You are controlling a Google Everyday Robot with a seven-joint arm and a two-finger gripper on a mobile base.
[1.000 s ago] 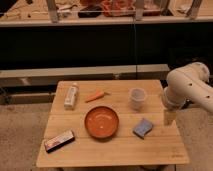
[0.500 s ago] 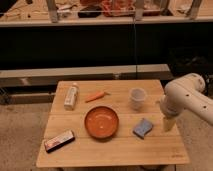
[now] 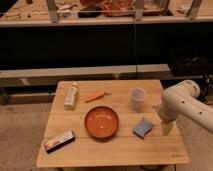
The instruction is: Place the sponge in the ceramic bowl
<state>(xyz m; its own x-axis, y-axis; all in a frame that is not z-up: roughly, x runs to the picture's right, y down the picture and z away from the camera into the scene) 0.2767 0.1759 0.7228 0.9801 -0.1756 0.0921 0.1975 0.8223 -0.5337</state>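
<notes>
The sponge [image 3: 143, 128], a small light-blue block, lies on the wooden table [image 3: 115, 150] to the right of the ceramic bowl [image 3: 101, 122]. The bowl is a wide orange-red dish near the table's middle, and nothing lies in it. My gripper [image 3: 166, 126] hangs at the end of the white arm at the table's right edge, just right of the sponge and a little apart from it.
A small white cup [image 3: 137, 98] stands behind the sponge. An orange carrot [image 3: 96, 96] and a lying white bottle [image 3: 71, 96] are at the back left. A dark flat box [image 3: 59, 141] sits at the front left corner. Dark shelving runs behind the table.
The arm has come down and toward the near side along the table's right edge, but the gripper is still well above the height of the sponge. The objects on the table have not moved.
</notes>
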